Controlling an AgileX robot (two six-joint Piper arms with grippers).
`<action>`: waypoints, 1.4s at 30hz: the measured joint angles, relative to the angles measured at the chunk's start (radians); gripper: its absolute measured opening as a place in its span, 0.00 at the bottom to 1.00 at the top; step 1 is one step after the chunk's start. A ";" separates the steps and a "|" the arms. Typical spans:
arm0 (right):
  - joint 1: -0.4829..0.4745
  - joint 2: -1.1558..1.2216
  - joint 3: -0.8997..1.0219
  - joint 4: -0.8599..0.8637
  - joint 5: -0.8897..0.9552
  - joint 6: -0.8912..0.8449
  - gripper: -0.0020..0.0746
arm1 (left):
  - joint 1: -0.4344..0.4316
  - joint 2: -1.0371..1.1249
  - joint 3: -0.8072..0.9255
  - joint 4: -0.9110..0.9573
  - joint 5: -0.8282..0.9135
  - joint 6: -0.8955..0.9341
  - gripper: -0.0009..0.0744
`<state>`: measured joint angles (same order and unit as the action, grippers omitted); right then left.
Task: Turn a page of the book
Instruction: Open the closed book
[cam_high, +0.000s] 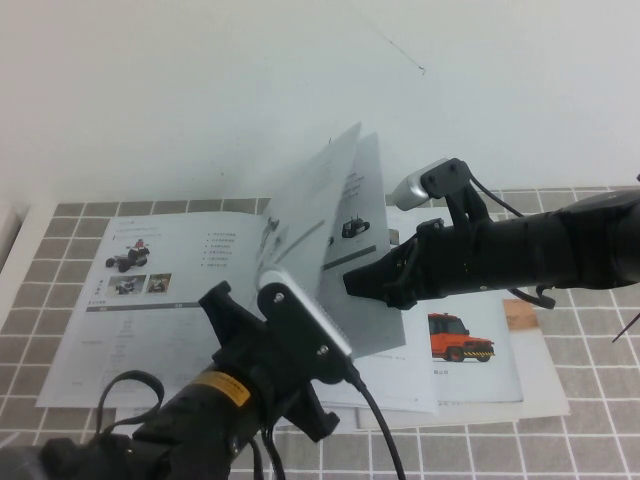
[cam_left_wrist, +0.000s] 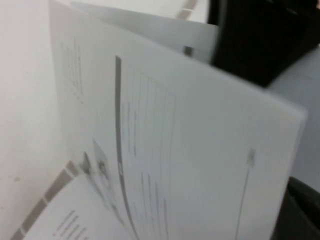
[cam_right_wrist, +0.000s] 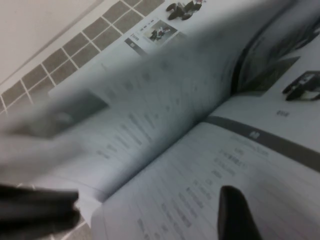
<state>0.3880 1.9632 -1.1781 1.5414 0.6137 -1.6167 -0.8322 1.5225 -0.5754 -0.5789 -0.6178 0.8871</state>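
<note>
1. Book: thin stapled booklet lying open on the grey tiled table, spread from left of centre to centre of the high view. The flat left-hand page shows a dark wheeled rover over two thumbnails and a table of fine print.
2. Left gripper: lower centre of the high view, nose up against the near face of the raised leaf. Its fingers are partly hidden by its own body; they hold nothing, but whether they are open or shut cannot be told. Its wrist view is filled with paper at close range.
3. Page: standing nearly upright at centre frame, mid-turn, top edge curling slightly. Right face carries a small robot photo and a grey bar.
4. Right gripper: centre-right, reaching in from the right, tip against the right face of the leaf near its lower outer edge. It is part open, not pinching the sheet.
5. Truck booklet and plain sheets lie underneath at lower right.
6. Handling, as judged: the leaf is very light, limp, glossy, so it probably slips under a fingertip and flops either way once past vertical. It creases or tears at the staples if pulled hard. Best hold looks like the free outer edge or corner, lightly pinched, swept over towards the left.
</note>
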 joint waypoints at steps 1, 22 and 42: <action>0.000 0.000 0.000 0.000 0.000 0.000 0.45 | 0.000 0.005 0.000 -0.024 -0.033 0.008 0.01; 0.000 0.000 0.000 -0.125 -0.154 0.075 0.45 | 0.000 0.036 0.000 -0.634 -0.283 0.371 0.01; -0.229 -0.204 0.000 -0.315 0.013 0.235 0.17 | 0.000 -0.113 0.000 -0.625 -0.132 0.464 0.01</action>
<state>0.1592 1.7594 -1.1781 1.2261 0.6265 -1.3821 -0.8322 1.4099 -0.5754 -1.2036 -0.7493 1.3515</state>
